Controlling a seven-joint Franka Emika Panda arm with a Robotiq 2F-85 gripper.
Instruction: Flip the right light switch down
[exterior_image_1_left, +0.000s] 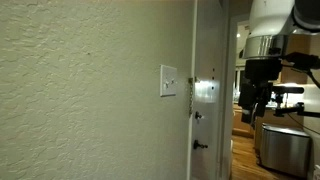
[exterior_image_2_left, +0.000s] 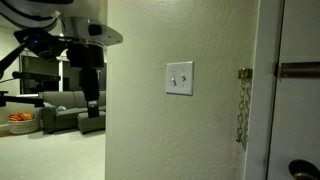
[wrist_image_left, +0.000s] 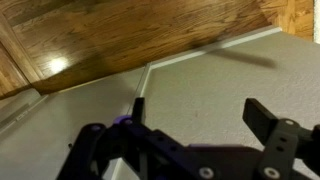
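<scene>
The tiny white right light switch (exterior_image_2_left: 185, 77) sits in a small white rectangular wall plate (exterior_image_2_left: 180, 90) on a cream textured wall (exterior_image_2_left: 150, 135). Its tilt is too small to read. The black gripper (wrist_image_left: 172, 118) hangs well apart from it, its arm partly cut off in both exterior views. Its fingers (wrist_image_left: 270, 125) are spread and empty above brown wood flooring (wrist_image_left: 130, 35).

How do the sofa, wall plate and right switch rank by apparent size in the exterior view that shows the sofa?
Largest to smallest as they look:
1. sofa, though it stands farther back
2. wall plate
3. right switch
</scene>
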